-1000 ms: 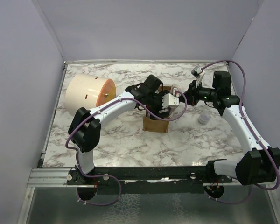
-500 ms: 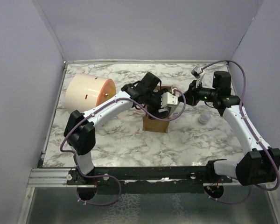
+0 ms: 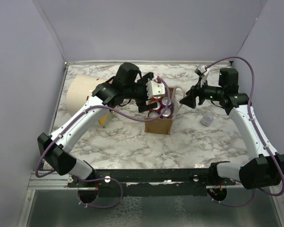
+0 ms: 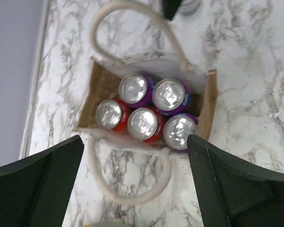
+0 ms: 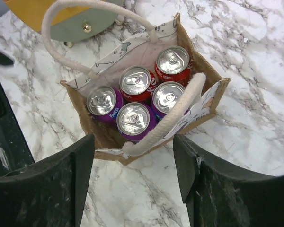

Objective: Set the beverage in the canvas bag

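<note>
The canvas bag [image 3: 158,126] stands upright in the middle of the table, tan with cream handles. Several beverage cans stand upright inside it, among them a red can [image 4: 142,124] and a purple can [image 4: 170,94]. My left gripper [image 4: 135,189] hangs open above the bag [image 4: 209,106], holding nothing; in the top view it [image 3: 149,97] is over the bag's back left. My right gripper [image 5: 132,184] is open and empty above the bag [image 5: 106,140], just to its right [image 3: 183,100]. The cream handles stand out to either side, clear of the cans. A purple can [image 5: 132,118] and a red can [image 5: 173,61] show between them.
A large cream cylinder [image 3: 81,93] with an orange end lies at the back left, partly behind my left arm. A small clear cup [image 3: 206,119] sits on the marble to the right of the bag. Purple walls close off the left, back and right.
My left gripper has risen up and back to the left, off the bag, and opened wider, uncovering the cans. My right gripper has gone from shut to open beside the bag.
</note>
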Tool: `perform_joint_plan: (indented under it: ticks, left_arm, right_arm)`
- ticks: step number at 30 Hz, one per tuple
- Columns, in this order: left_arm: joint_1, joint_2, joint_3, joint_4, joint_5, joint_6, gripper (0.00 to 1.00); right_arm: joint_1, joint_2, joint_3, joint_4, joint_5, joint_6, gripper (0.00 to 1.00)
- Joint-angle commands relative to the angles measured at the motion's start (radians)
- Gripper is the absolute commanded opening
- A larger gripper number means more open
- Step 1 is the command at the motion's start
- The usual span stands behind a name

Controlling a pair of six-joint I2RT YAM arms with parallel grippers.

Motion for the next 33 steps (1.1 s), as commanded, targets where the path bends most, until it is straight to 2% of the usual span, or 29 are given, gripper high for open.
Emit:
perform_joint_plan:
  ticks: [1,4,6,13,17,27,33]
  left_arm:
    - [0.124,-0.092,-0.035,0.086,-0.052,-0.152,0.95]
    - [0.210,-0.145,-0.065,0.158,-0.098,-0.244,0.99]
    - [0.255,-0.178,-0.095,0.211,-0.151,-0.289,0.99]
    - [0.424,-0.275,-0.193,0.348,-0.302,-0.451,0.99]
    - [0.493,-0.312,-0.221,0.394,-0.339,-0.491,0.99]
    - [0.540,-0.397,-0.321,0.512,-0.391,-0.489,0.99]
    - [0.551,-0.417,-0.324,0.535,-0.484,-0.516,0.99]
  right_arm:
    - [-0.007,-0.023,0.069,-0.120,0.053,-0.080,0.73]
    - [-0.007,-0.042,0.085,-0.157,0.105,-0.099,0.86]
    - [-0.007,-0.058,0.090,-0.166,0.151,-0.105,0.99]
    - [-0.007,-0.100,0.117,-0.170,0.364,-0.114,1.00]
    - [-0.007,-0.101,0.140,-0.161,0.490,-0.100,1.00]
    - [-0.018,-0.073,0.174,-0.081,0.768,0.011,1.00]
    - [-0.041,-0.077,0.203,-0.089,0.786,0.009,1.00]
